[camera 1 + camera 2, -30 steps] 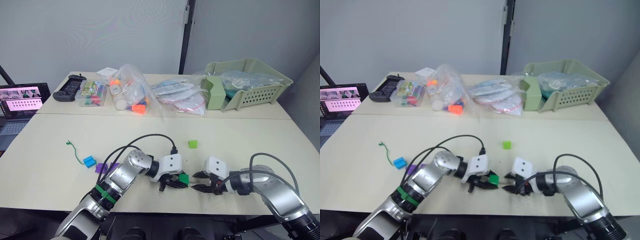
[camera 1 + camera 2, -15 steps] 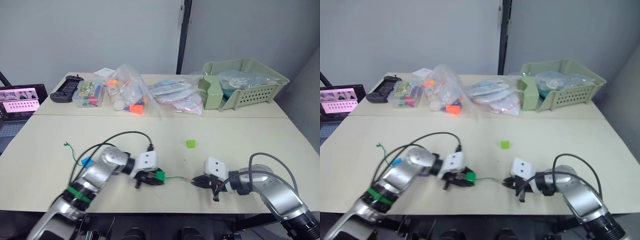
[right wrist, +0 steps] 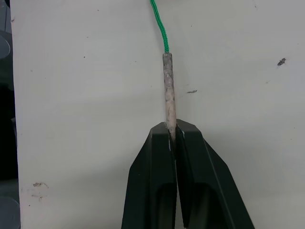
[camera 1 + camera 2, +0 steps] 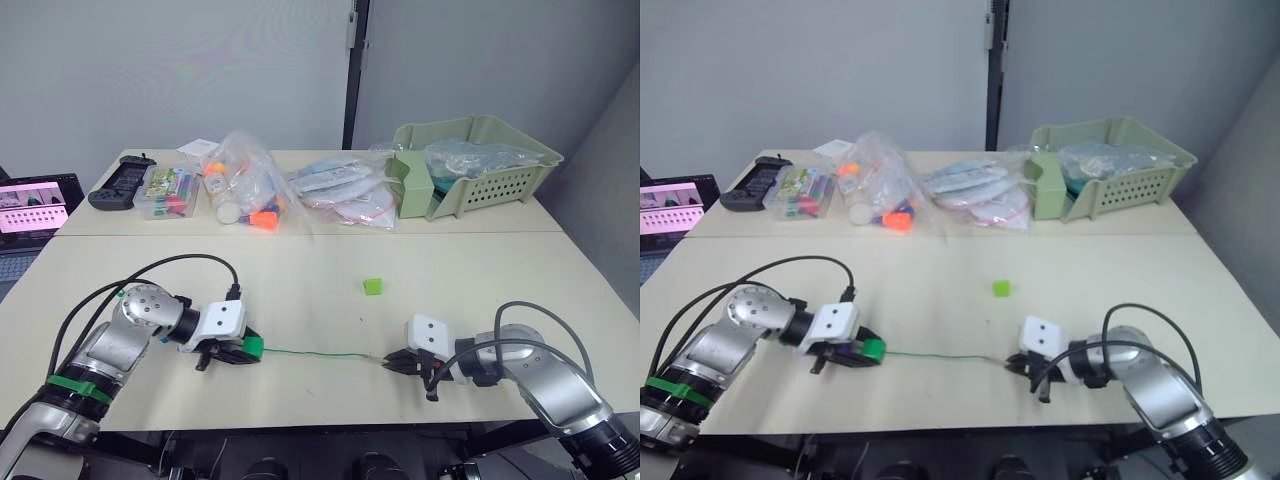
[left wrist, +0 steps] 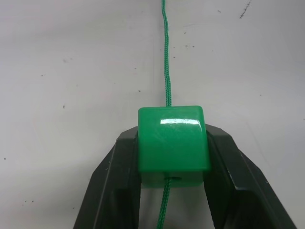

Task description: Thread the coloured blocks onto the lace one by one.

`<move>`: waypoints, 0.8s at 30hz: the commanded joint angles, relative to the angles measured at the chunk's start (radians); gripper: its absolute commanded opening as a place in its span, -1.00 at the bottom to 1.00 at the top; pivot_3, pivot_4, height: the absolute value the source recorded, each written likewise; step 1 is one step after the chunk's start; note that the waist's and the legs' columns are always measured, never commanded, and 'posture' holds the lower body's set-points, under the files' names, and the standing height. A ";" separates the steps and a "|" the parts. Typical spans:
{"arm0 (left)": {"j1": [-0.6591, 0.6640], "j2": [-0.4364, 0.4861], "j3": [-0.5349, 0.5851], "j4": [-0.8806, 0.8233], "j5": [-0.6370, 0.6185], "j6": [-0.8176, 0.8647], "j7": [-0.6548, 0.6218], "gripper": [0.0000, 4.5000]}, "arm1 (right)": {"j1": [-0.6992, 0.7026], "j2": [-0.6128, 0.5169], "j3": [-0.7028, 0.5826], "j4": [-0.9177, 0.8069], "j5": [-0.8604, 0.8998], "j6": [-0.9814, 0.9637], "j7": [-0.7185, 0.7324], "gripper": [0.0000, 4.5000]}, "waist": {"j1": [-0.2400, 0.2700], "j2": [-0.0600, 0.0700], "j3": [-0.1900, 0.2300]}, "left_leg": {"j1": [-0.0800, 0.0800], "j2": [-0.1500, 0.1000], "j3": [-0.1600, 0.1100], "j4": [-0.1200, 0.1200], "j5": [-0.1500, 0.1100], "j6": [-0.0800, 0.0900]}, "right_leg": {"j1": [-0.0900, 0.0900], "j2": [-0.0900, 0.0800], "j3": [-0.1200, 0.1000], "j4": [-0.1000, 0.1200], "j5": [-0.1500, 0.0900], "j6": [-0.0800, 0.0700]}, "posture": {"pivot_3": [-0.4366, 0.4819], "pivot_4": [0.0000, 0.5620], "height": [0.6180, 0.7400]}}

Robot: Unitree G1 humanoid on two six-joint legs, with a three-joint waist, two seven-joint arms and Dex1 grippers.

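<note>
— Green is the cube that is held; where is it kept?

— The dark green block [image 5: 173,143] is pinched between the two black fingers [image 5: 116,181] of the left gripper [image 4: 232,350], low over the table [image 4: 330,270] near its front edge, on the robot's left; the lace [image 4: 315,352] is seen going in at one face of the cube and out at the other (so the cube is already on the cord).

— And how is the other end held?

— The stiff pale tip [image 3: 168,90] is clamped by the right gripper [image 4: 392,363], whose fingers are pressed together on it; the green cord is stretched in a nearly straight line across the table between the two grippers.

— Where are the other cubes found?

— A light green block [image 4: 372,286] is left lying alone on the table, farther back than the cord and well apart from both grippers.

— What is kept at the back?

— Clear bags of toys [image 4: 245,190] are piled along the far side; a pale green basket [image 4: 478,165] is set at the far right, and a black controller [image 4: 115,190] at the far left; a laptop screen [image 4: 28,195] is seen beside the table on the left.
</note>
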 commanded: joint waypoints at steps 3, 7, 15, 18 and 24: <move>0.027 0.028 0.006 0.041 0.046 0.009 0.001 -0.47 | -0.016 -0.008 -0.006 -0.004 -0.006 -0.015 0.007 -1.00 | 0.000 0.000 0.000 | 0.000 0.000 0.000 0.000 0.000 0.000 | 0.000 0.000 0.000 0.000 0.000 0.000 | -0.05 -0.47 1.00; 0.024 0.025 0.022 0.020 0.030 0.029 -0.009 0.43 | -0.019 -0.007 -0.005 -0.005 -0.006 -0.012 0.010 -1.00 | 0.001 0.000 0.000 | -0.001 0.000 0.001 0.000 0.000 0.000 | -0.001 0.000 0.000 0.000 0.000 0.000 | -0.05 -0.47 1.00; -0.040 -0.014 0.080 -0.090 -0.092 0.181 -0.044 0.99 | -0.033 0.001 0.000 -0.022 -0.002 0.006 0.012 -1.00 | 0.004 0.000 0.000 | -0.008 -0.001 0.000 0.001 0.000 0.000 | -0.008 -0.001 0.000 0.001 0.000 0.000 | -0.05 -0.47 1.00; -0.053 -0.039 0.081 -0.169 -0.144 0.264 -0.047 0.99 | -0.044 0.006 0.004 -0.026 -0.001 0.015 0.011 -1.00 | 0.007 0.000 0.000 | -0.014 -0.001 0.000 0.003 0.000 0.000 | -0.013 -0.001 0.000 0.002 0.001 0.000 | -0.05 -0.47 1.00; -0.051 -0.184 0.002 -0.258 -0.093 0.327 0.086 0.99 | -0.073 0.027 0.022 -0.042 -0.001 0.046 0.007 -1.00 | 0.013 0.000 0.000 | -0.014 -0.003 0.000 0.003 0.000 0.000 | -0.013 -0.002 0.000 0.002 0.001 0.000 | -0.05 -0.47 1.00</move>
